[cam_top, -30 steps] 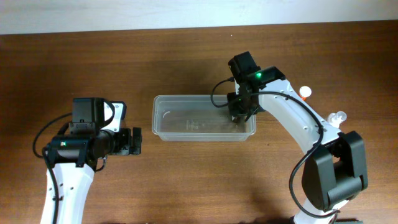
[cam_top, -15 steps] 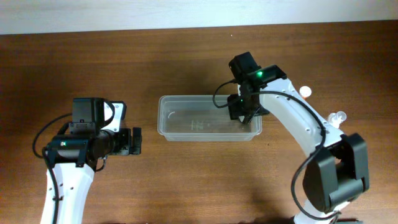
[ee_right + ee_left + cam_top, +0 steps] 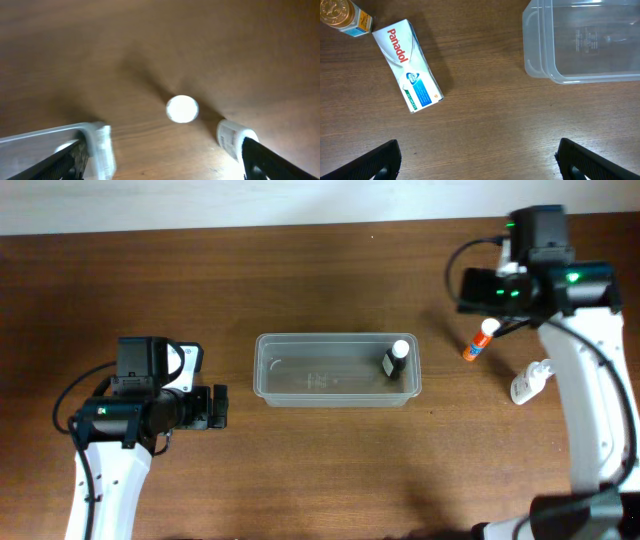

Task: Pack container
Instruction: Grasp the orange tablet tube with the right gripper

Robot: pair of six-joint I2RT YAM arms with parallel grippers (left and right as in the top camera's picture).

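Note:
The clear plastic container [image 3: 320,370] lies at the table's middle. A small dark bottle with a white cap [image 3: 395,360] stands inside its right end. My right gripper [image 3: 487,298] hovers to the container's right, above an orange and white tube [image 3: 478,340]. In the blurred right wrist view the gripper [image 3: 165,167] is open and holds nothing. Below it show the tube's white top [image 3: 182,108] and the container's end [image 3: 97,145]. My left gripper [image 3: 215,407] waits left of the container. It is open [image 3: 480,167] over bare wood, with the container's corner [image 3: 540,60] ahead.
A white and blue Panadol box [image 3: 407,65] and a gold-capped bottle [image 3: 340,12] lie in the left wrist view. A white spray bottle [image 3: 530,380] lies at the far right, also seen as a white bottle [image 3: 234,136] beside my right finger.
My right gripper opened, left the small dark bottle standing in the container, and swung up and to the right. The container shifted slightly right. The left arm stayed still.

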